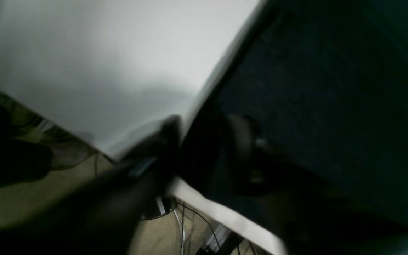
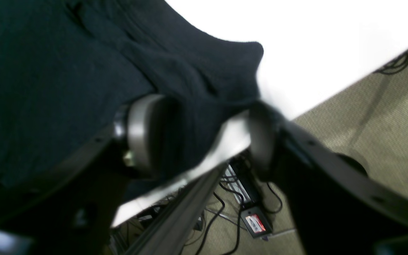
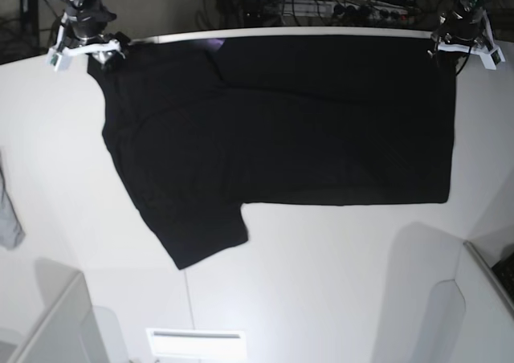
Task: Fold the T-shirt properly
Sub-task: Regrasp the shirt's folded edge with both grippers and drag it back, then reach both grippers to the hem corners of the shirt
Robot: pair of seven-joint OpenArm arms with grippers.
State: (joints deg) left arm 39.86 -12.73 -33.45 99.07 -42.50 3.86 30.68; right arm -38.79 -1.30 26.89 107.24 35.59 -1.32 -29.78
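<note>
T-shirt (image 3: 281, 130) spread flat on white table (image 3: 321, 283), top edge along far table edge, one sleeve (image 3: 201, 234) pointing toward near side. My right gripper (image 2: 204, 138) at far corner, fingers spread wide, cloth corner between pads, not clamped. My left gripper (image 1: 204, 141) at other far corner, too blurred; grip state unclear. Grey cloth (image 3: 8, 214) at table's edge.

No readable text, labels, brands or numbers in any view.
</note>
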